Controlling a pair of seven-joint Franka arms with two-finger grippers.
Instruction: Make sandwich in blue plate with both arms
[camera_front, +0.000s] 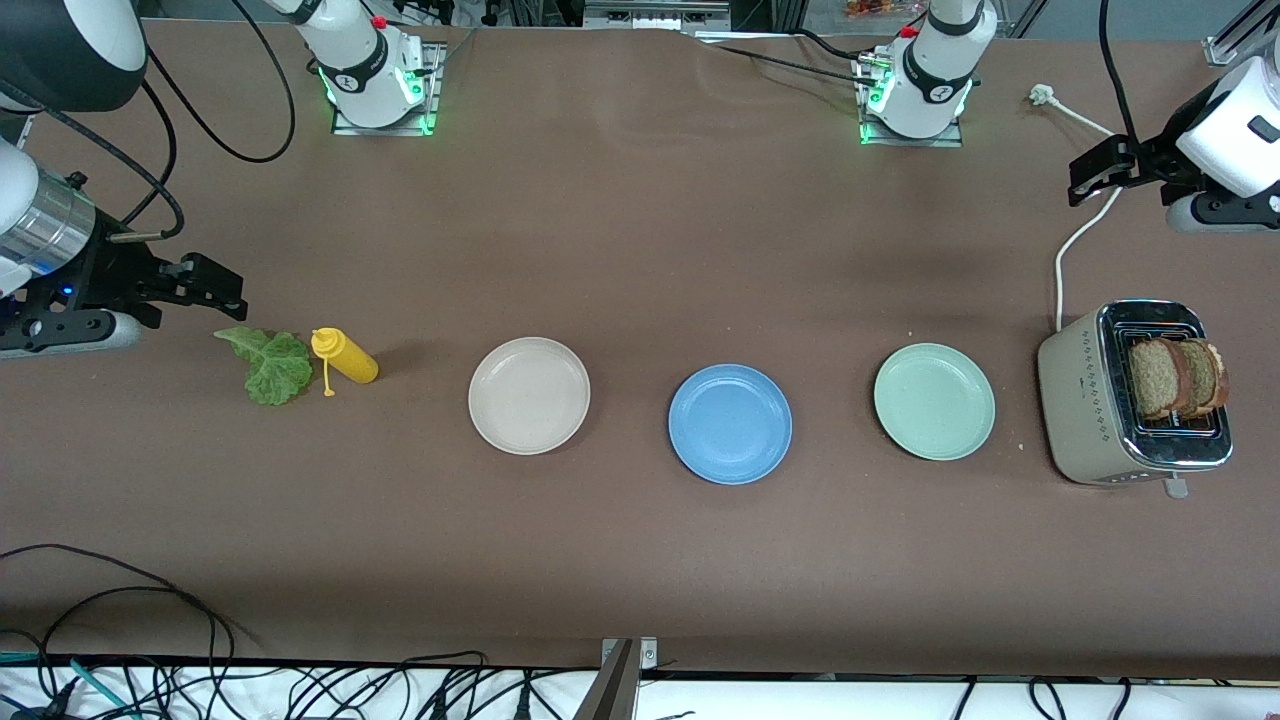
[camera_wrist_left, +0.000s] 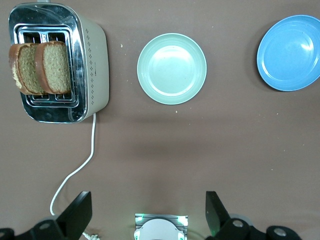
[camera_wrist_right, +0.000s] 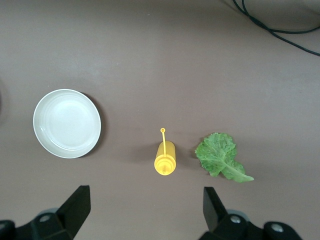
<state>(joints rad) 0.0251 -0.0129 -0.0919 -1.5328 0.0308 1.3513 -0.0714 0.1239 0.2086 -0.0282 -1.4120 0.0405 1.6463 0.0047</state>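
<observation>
We see both grippers, left (camera_front: 1085, 180) and right (camera_front: 215, 285), spread wide and holding nothing, the blue plate (camera_front: 730, 424) bare between two others, bread (camera_front: 1177, 377) in the toaster (camera_front: 1090, 405).

Glossy white arms (camera_front: 350, 50), dark joint caps, black pincers, green-lit bases, black cables.

Left gripper (camera_wrist_left: 147, 215) fingers spread wide over bare table — toaster (camera_wrist_left: 92, 70) holding two bread slices (camera_wrist_left: 42, 67) upright, cord (camera_wrist_left: 75, 172) trailing, mint-green plate (camera_wrist_left: 171, 68) beside it, then blue plate (camera_wrist_left: 290, 52).
</observation>
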